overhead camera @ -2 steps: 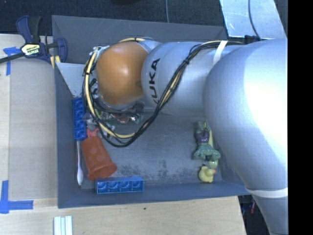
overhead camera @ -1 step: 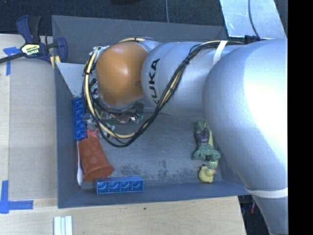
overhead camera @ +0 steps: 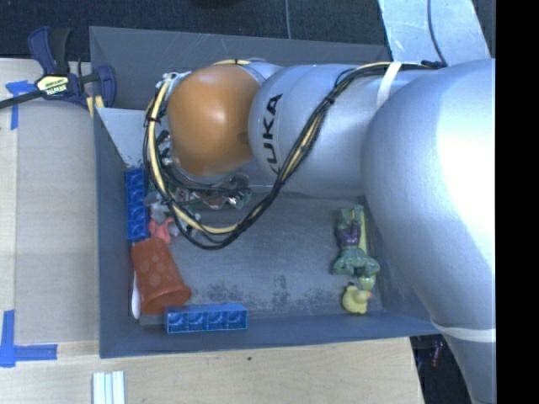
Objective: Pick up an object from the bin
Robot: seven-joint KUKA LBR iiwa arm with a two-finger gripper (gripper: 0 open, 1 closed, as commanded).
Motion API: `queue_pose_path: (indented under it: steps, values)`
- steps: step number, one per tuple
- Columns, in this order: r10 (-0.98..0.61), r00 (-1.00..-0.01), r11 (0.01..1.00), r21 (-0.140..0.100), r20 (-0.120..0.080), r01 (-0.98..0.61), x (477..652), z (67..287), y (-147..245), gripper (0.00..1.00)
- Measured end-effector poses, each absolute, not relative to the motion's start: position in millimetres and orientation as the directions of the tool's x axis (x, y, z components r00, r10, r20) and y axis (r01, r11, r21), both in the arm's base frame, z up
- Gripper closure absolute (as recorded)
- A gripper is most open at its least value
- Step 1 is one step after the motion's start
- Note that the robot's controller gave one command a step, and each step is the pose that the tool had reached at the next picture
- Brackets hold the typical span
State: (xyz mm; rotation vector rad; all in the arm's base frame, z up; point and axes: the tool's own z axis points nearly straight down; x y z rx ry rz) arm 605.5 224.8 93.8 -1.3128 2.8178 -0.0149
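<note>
A long blue studded brick (overhead camera: 135,204) lies against the left wall of the bin (overhead camera: 253,268), with a small pink piece (overhead camera: 160,227) just beside it. Our tool (overhead camera: 173,196) sits low next to both, under the orange wrist cover (overhead camera: 210,120) and its cables. We cannot tell whether it is spread or pressed together. The arm (overhead camera: 337,133) reaches in from the right across the bin's far half.

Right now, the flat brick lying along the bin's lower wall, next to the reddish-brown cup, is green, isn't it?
Not quite: that brick is blue, not green. The rest holds: the camera view shows it lying flat along the lower wall of the bin, next to the reddish-brown cup.
</note>
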Motion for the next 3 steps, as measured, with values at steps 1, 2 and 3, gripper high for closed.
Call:
queue_pose_path:
  steps: [1, 2, 3]
  values:
    - [-0.765, -0.644, 0.644, -0.024, -0.029, -0.764, 606.2, 132.7, 225.3, 1.00]
    - [-0.763, -0.645, 0.646, -0.025, -0.032, -0.763, 607.1, 161.1, 225.5, 1.00]
    - [-0.763, -0.646, 0.647, -0.026, -0.035, -0.762, 607.6, 192.5, 225.5, 1.00]
